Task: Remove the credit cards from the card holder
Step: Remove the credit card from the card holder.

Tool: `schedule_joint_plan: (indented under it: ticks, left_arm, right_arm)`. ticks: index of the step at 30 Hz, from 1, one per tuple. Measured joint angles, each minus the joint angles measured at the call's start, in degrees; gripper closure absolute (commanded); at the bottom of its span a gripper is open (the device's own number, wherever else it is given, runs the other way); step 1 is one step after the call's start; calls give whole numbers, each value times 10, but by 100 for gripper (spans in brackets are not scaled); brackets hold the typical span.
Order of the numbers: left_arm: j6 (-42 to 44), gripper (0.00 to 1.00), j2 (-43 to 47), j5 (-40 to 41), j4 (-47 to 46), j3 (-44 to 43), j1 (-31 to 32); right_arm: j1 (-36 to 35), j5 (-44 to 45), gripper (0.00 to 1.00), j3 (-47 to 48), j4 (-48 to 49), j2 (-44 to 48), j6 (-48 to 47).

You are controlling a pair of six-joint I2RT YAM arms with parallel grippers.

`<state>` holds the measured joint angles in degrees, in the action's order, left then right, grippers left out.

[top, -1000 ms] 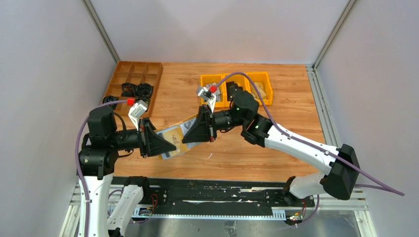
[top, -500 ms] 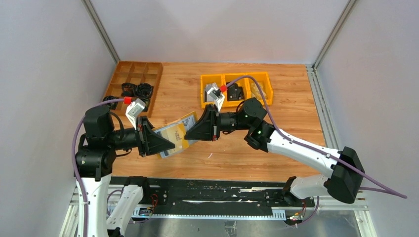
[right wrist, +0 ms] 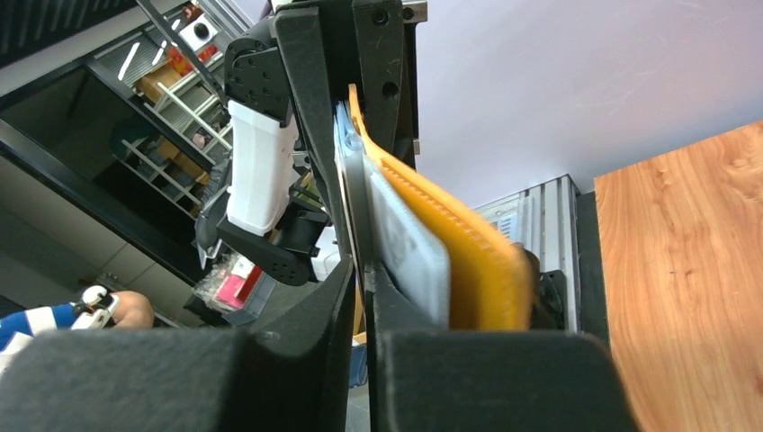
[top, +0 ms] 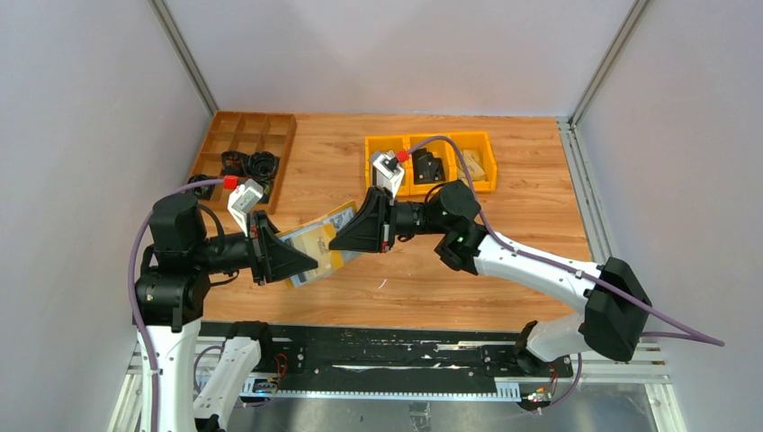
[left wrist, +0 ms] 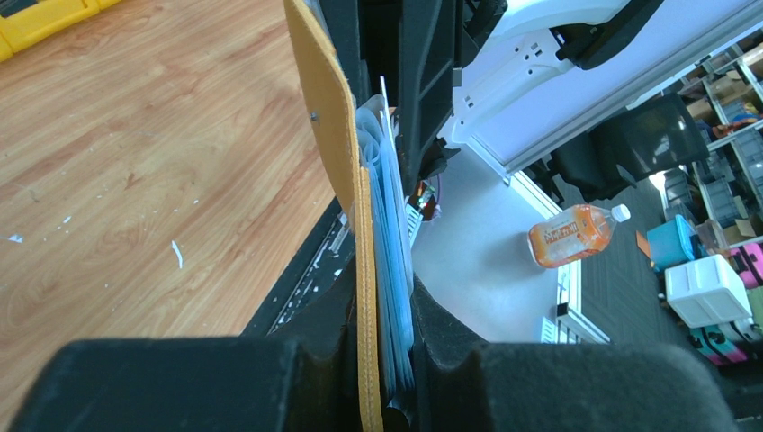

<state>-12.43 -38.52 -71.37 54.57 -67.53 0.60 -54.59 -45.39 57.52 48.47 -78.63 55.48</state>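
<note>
Card holder [top: 315, 238]: mustard wallet, opened out and held in the air above the desk [top: 540, 207]. It sits nearer the arm bases than the yellow bins [top: 368, 171], toward the left-arm side of them. It is carried roughly flat but tilted between the two arms, and each wrist camera looks along its faces. You need that view to find a card edge.

Left gripper [top: 310, 263]: jaws pressed onto the end of the card holder farther from the yellow bins, leather on one side, grey-blue sleeves on the other. Judged purpose: an anchor, so that a pull from the other arm slides a card rather than dragging the whole wallet.

Right gripper [top: 337, 243]: reaches in from the yellow-bin side to the holder's opposite end. Jaws nearly together with a thin slit between them. You cannot tell whether a card edge sits in that slit.

Credit cards [right wrist: 409, 245]: lying against the sleeved inner face, a tan and yellow one showing broadly beside the right jaws. All that you can see sit in the holder, so treat extraction as barely begun.

Risk, judged: thin, slick plastic, so a shallow nip may slip off or draw two cards together
</note>
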Motion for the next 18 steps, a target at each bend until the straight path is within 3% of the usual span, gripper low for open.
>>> schedule_joint_plan:
  ticks: [2, 8, 15, 18]
  left_arm:
    - [0, 100, 0, 2, 0, -2, 0]
    - [0, 100, 0, 16, 0, -3, 0]
    - [3, 100, -1, 63, 2, -7, 0]
    - [5, 100, -2, 82, 4, -8, 0]
  right_arm:
    - [0, -1, 100, 0, -3, 0, -1]
    - [21, -8, 100, -12, -7, 20, 0]
    - [108, -23, 100, -31, -43, 88, 1]
    - [180, -38, 100, -33, -86, 115, -5]
